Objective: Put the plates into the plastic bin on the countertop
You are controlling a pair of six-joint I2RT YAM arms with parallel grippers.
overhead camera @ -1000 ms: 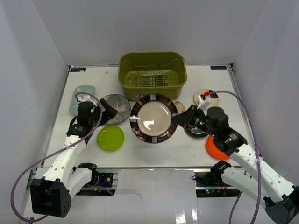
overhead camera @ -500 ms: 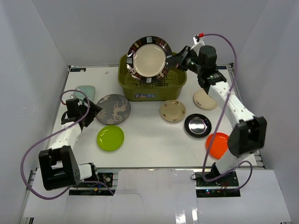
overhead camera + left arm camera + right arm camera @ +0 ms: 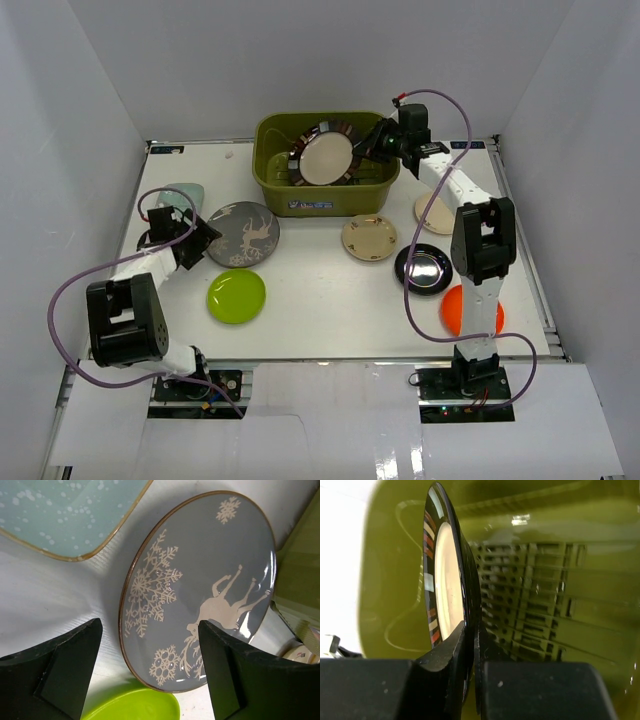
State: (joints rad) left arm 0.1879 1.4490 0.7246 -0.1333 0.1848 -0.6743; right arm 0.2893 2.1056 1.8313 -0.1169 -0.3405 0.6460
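Note:
My right gripper [image 3: 368, 148] is shut on the rim of the large brown-rimmed cream plate [image 3: 324, 157] and holds it on edge inside the olive-green plastic bin [image 3: 272, 182]. The right wrist view shows the plate [image 3: 442, 595] upright over the bin's slatted base [image 3: 535, 610]. My left gripper [image 3: 203, 236] is open at the left edge of the grey patterned plate [image 3: 246, 232], which lies flat on the countertop [image 3: 330, 300]. In the left wrist view that plate [image 3: 200, 580] lies between my fingers [image 3: 65, 665].
The lime green plate [image 3: 236, 295] lies near the front left and the pale mint rectangular plate [image 3: 178, 198] at far left. Two small cream plates [image 3: 368, 238] [image 3: 436, 213], the black plate [image 3: 424, 268] and the orange plate [image 3: 464, 308] lie right of centre.
My right arm carried the large plate from the table's middle up and back, then lowered it into the bin. My left gripper moved down and left to the grey plate's edge.

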